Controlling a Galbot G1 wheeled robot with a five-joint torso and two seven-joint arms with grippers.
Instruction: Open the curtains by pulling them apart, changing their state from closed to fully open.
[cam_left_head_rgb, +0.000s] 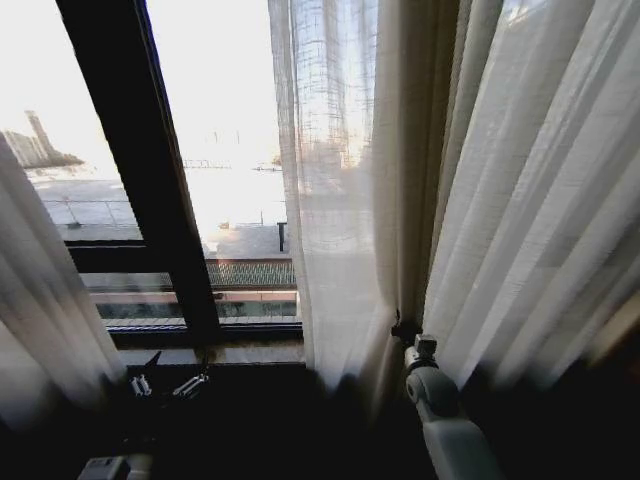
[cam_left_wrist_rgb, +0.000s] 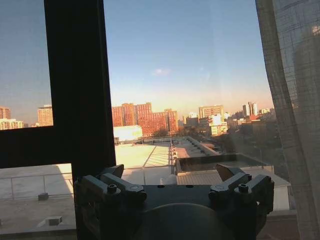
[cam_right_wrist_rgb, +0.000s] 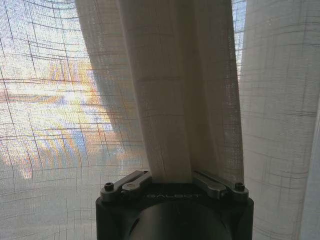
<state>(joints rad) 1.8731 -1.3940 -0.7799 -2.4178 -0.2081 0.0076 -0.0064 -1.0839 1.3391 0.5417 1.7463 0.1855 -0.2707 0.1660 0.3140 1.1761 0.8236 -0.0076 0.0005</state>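
The curtains (cam_left_head_rgb: 520, 200) hang sheer and white in long vertical pleats, with one panel filling the right half of the head view and a smaller blurred panel (cam_left_head_rgb: 45, 310) bunched at the far left edge. Nearest the camera, the right gripper (cam_left_head_rgb: 405, 328) rises from the lower right and pinches a gathered cream-beige fold; in the right wrist view that fold (cam_right_wrist_rgb: 175, 115) drops straight between the fingers (cam_right_wrist_rgb: 125, 186), which close against it from both sides. The weave there shows a fine grid of threads, glowing where light passes through.

The left gripper (cam_left_head_rgb: 165, 383) sits low at the left, just in front of the sill, touching no fabric; its fingers (cam_left_wrist_rgb: 112, 185) stand spread apart, facing bare glass.

Between the two panels lies an open gap of window, crossed by a dark frame bar (cam_left_head_rgb: 150, 170) that runs upright with a horizontal bar joining it lower down. The inner edge of the right panel falls just right of that gap. Beyond the glass are flat rooftops (cam_left_wrist_rgb: 150, 155) and distant buildings.
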